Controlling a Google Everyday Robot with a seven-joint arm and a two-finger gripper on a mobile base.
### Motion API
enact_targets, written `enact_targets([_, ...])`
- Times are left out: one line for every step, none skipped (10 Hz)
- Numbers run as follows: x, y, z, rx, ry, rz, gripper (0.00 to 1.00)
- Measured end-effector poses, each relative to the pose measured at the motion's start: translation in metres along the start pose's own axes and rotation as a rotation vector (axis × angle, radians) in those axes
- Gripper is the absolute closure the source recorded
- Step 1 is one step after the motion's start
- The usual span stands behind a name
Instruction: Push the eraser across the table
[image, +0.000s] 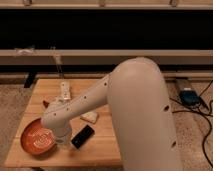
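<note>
Along the near edge of the surface (107, 151), toward its near left corner, sits an orange plate (26, 144). Just right of the plate the claw (64, 143) hangs low over the planks at the end of the arm (85, 102), which slopes down from the far right. Whether the claw is apart or together cannot be told from here, nor whether it is clamped on anything.

The eraser (82, 136) lies flat just to the right of the claw, a little in from the near edge and left of the middle. It is slanted, with one short end toward the near left corner and the other toward the far right corner. I cannot tell whether the claw touches it.

As a judgement, the eraser looks like a stiff, light, flat slab with a slightly glossy face. It should slide readily on the wood and need only gentle force. It calls for no grip. Contact is best made low on its near left short end, centred, so that it travels along its own length. Contact off centre would probably spin it. Because it is so thin, a claw held too high could ride over it, and the seams between planks might catch an edge.

Farther in, near the middle of the surface, a small whitish block (90, 117) lies apart from the eraser, close to its likely path. Toward the far edge a white upright object (64, 90) stands left of centre.
</note>
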Motion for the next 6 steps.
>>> enact_targets([0.000,0.001,0.006,0.012,-0.007,0.001,0.97])
enact_targets([0.000,0.002,0.012,0.020,-0.016,-0.001,0.97])
enact_targets([0.002,0.003,0.015,0.025,-0.019,-0.002,0.97])
enact_targets([0.001,0.007,0.016,0.021,-0.018,0.005,0.97])
enact_targets([-0.002,0.012,0.014,0.017,-0.015,0.018,0.97])
enact_targets([-0.005,0.018,0.013,0.011,-0.004,0.034,0.97])
